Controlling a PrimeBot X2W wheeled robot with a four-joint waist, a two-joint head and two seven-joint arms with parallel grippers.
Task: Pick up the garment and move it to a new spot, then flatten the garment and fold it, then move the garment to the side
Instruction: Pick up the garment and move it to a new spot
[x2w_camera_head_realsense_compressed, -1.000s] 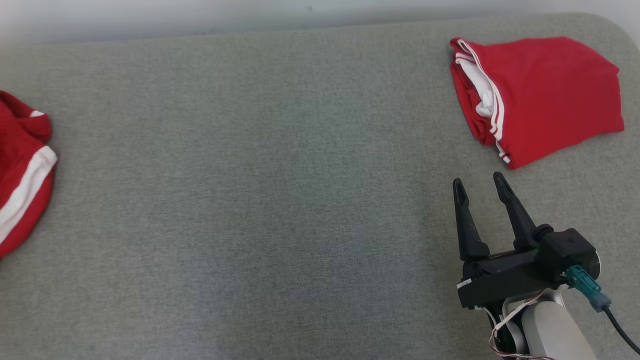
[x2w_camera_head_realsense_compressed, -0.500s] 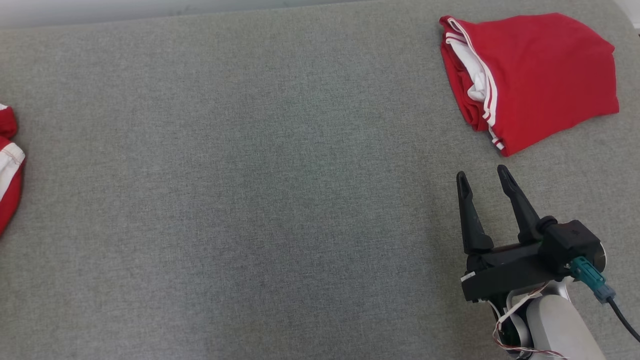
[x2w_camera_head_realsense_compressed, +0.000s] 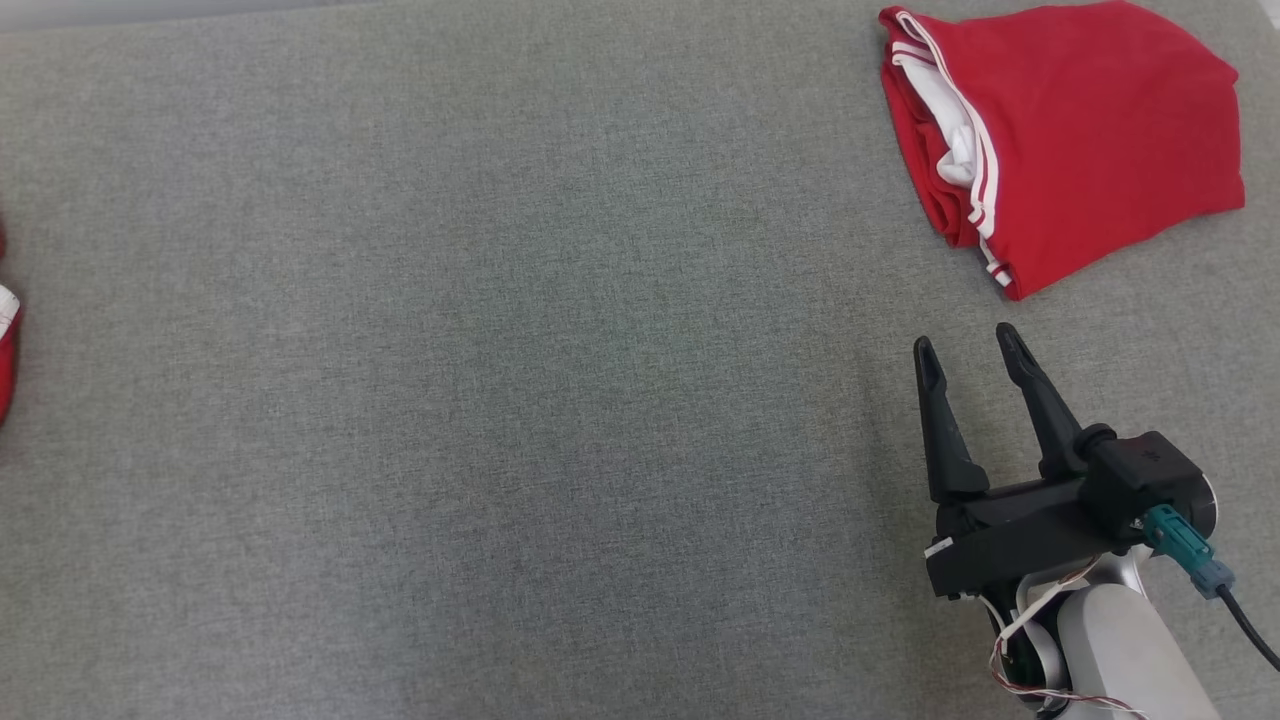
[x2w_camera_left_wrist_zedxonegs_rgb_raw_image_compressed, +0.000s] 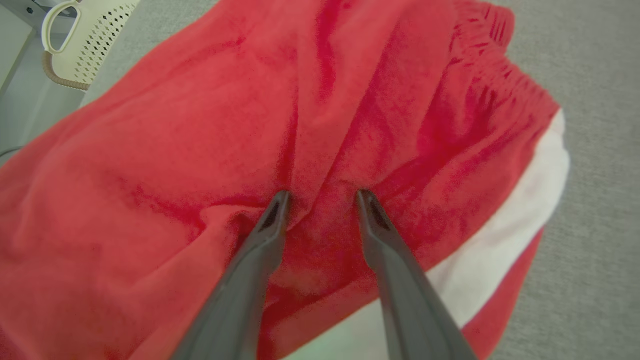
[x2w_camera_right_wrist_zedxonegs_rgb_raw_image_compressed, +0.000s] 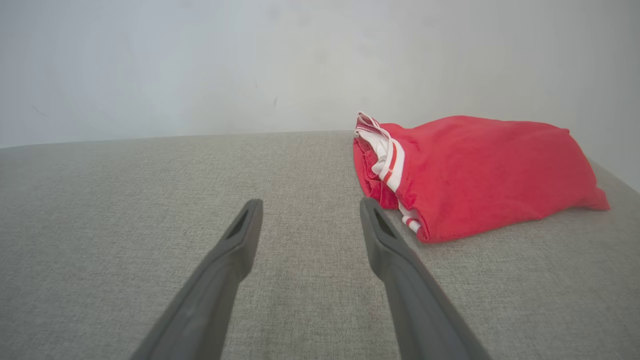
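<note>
A red garment with a white side stripe (x2w_camera_left_wrist_zedxonegs_rgb_raw_image_compressed: 165, 135) lies crumpled on the grey padded table (x2w_camera_left_wrist_zedxonegs_rgb_raw_image_compressed: 595, 75); in the head view only a sliver of the garment (x2w_camera_head_realsense_compressed: 5, 350) shows at the left edge. My left gripper (x2w_camera_left_wrist_zedxonegs_rgb_raw_image_compressed: 322, 197) has both fingertips pressed down into the red cloth, jaws apart, with a ridge of fabric bunched between them. My right gripper (x2w_camera_head_realsense_compressed: 965, 345) hovers open and empty over the table (x2w_camera_head_realsense_compressed: 520, 380) at the lower right; in the right wrist view the right gripper (x2w_camera_right_wrist_zedxonegs_rgb_raw_image_compressed: 310, 210) has nothing between its fingers.
A second red garment with white trim, folded (x2w_camera_head_realsense_compressed: 1070, 140), lies at the far right corner, just beyond my right fingertips, and appears as the folded garment (x2w_camera_right_wrist_zedxonegs_rgb_raw_image_compressed: 475, 170) in the right wrist view. A cream perforated basket (x2w_camera_left_wrist_zedxonegs_rgb_raw_image_compressed: 95, 40) stands beyond the table's edge.
The head view has shifted, so the folded garment sits higher in the picture and less of the left garment shows. The right gripper holds its pose.
</note>
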